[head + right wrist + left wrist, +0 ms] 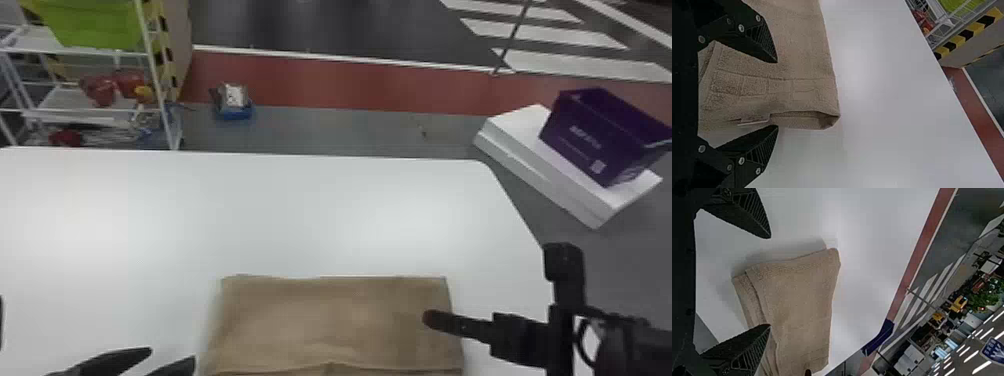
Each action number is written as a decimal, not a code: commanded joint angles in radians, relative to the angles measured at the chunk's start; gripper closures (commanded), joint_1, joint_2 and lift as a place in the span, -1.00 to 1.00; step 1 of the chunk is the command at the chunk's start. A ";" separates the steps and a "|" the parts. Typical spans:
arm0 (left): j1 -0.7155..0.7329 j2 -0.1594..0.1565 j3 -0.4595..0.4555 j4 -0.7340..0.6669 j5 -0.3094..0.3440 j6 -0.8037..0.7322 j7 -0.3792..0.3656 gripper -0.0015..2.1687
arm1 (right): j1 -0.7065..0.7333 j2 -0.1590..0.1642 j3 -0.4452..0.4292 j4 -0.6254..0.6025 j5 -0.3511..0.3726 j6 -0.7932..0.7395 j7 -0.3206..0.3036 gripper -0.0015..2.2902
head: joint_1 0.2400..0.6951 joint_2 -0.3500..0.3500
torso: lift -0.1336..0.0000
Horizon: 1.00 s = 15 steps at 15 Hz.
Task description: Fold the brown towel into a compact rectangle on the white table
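The brown towel (335, 320) lies folded in layers near the front of the white table (280, 215). My left gripper (172, 357) is just left of the towel, its fingers apart. In the left wrist view the left gripper (770, 281) stands open, with one finger over the edge of the towel (797, 301) and the other over bare table. At the towel's right side is my right gripper (434, 320). The right wrist view shows the right gripper (777, 94) open around the side edge of the towel (801, 90), where a small tag and open layers show.
Beyond the table's right edge, a purple basket (600, 135) rests on white slabs (550, 170). At the back left stands a white shelf rack (95, 112) with a green bin (95, 25). A small blue item (234, 107) is on the floor behind the table.
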 commanded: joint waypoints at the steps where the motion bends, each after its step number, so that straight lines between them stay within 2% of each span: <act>1: 0.000 0.000 0.000 0.000 0.000 0.000 0.001 -0.92 | 0.006 -0.001 0.011 0.007 0.013 0.005 0.000 -0.70 | 1.00 -0.52 | -0.84; 6: -0.003 0.000 0.000 0.006 0.001 -0.003 0.001 -0.92 | -0.002 -0.022 0.053 0.044 0.026 0.005 0.000 -0.70 | 1.00 -0.51 | -0.84; 8: -0.006 0.000 0.000 0.011 0.001 -0.006 0.002 -0.92 | -0.011 -0.022 0.082 0.074 0.043 0.005 0.000 -0.61 | 1.00 -0.48 | -0.84; 12: -0.009 0.000 0.017 0.018 0.011 -0.018 0.001 -0.92 | -0.023 -0.022 0.116 0.099 0.061 0.005 0.000 -0.61 | 1.00 -0.40 | -0.84; 14: -0.011 0.002 0.018 0.020 0.011 -0.018 0.001 -0.92 | -0.030 -0.024 0.116 0.099 0.061 0.005 0.002 -0.56 | 1.00 -0.36 | -0.84; 15: -0.011 0.002 0.018 0.018 0.012 -0.018 -0.001 -0.92 | -0.031 -0.027 0.116 0.099 0.059 0.005 0.003 -0.47 | 1.00 -0.35 | -0.84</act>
